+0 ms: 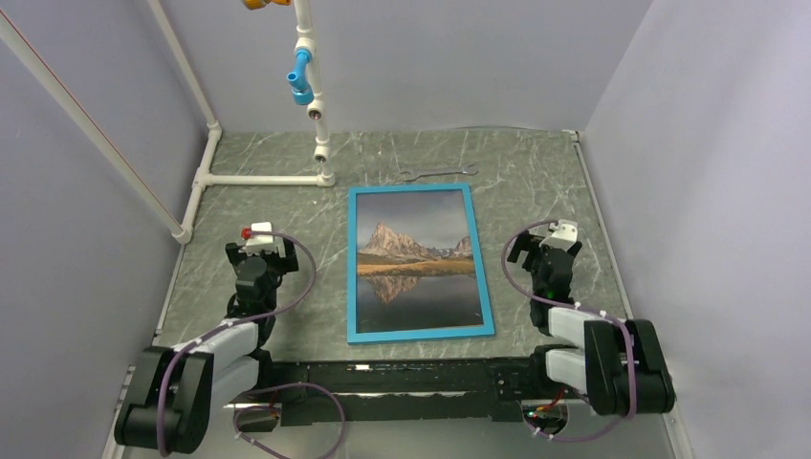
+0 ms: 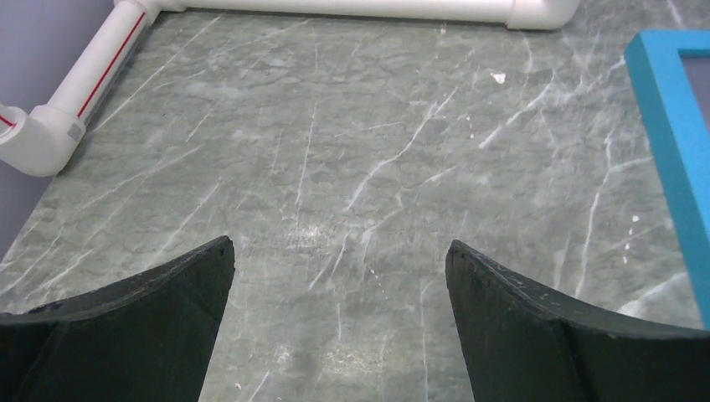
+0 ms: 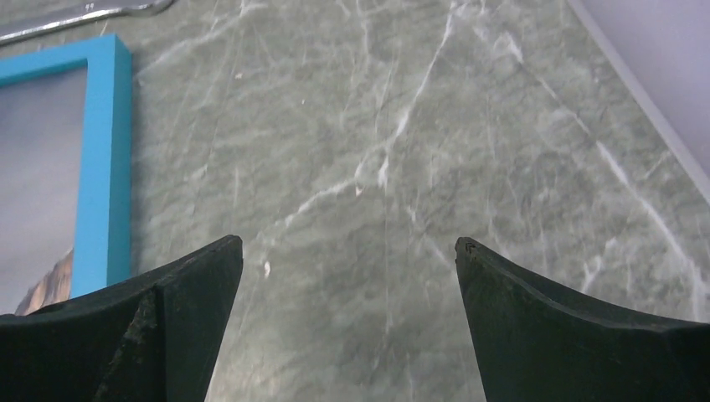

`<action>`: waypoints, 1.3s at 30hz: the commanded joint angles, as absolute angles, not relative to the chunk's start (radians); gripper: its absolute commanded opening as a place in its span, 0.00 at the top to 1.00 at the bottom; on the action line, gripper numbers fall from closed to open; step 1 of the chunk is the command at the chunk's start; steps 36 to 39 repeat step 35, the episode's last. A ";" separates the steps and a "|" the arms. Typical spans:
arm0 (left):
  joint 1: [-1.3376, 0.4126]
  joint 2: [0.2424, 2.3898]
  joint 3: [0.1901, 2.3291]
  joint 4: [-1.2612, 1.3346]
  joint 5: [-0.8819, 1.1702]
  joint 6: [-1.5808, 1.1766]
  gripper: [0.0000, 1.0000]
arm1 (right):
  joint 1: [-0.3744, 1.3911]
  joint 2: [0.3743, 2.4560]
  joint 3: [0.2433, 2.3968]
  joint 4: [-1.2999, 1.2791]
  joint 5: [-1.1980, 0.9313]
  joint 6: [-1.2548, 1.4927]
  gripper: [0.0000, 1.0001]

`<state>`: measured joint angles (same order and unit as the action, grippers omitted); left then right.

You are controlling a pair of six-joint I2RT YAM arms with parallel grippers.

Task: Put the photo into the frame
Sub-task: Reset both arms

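One photo (image 1: 418,251), the mountain doubled in its lake, lies face up inside the blue border of the frame (image 1: 353,263). The print fills the opening squarely, with no white edge or gap showing, so I judge it already seated and not merely laid on top. Whether anything backs it from below cannot be seen. The frame rests flat on the marbled table (image 1: 536,182), its long sides running away from the arms, a stable lie that needs no holding.

Seen from the left gripper (image 2: 339,247), the frame is off to the right, near but not touching. Its blue rail only cuts the right edge of that wrist view. Seen from the right gripper (image 3: 349,243), the frame lies to the left, again apart from the fingers.

Both grippers stand with their jaws spread wide and nothing between them, only bare tabletop. They flank the frame, one on each side. That placement reads as deliberate: hands off, so nothing nudges the finished piece, and the overhead view of it is unobstructed.

A spanner (image 1: 426,172) lies beyond the frame's far end, ahead and to the left of the right gripper. White piping (image 1: 263,179) runs ahead of the left gripper.
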<state>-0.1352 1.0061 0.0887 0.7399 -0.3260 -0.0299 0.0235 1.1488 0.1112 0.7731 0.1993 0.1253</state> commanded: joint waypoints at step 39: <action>-0.043 1.358 0.209 1.117 -0.311 0.060 0.01 | -0.043 1.477 0.253 1.105 0.104 0.046 0.00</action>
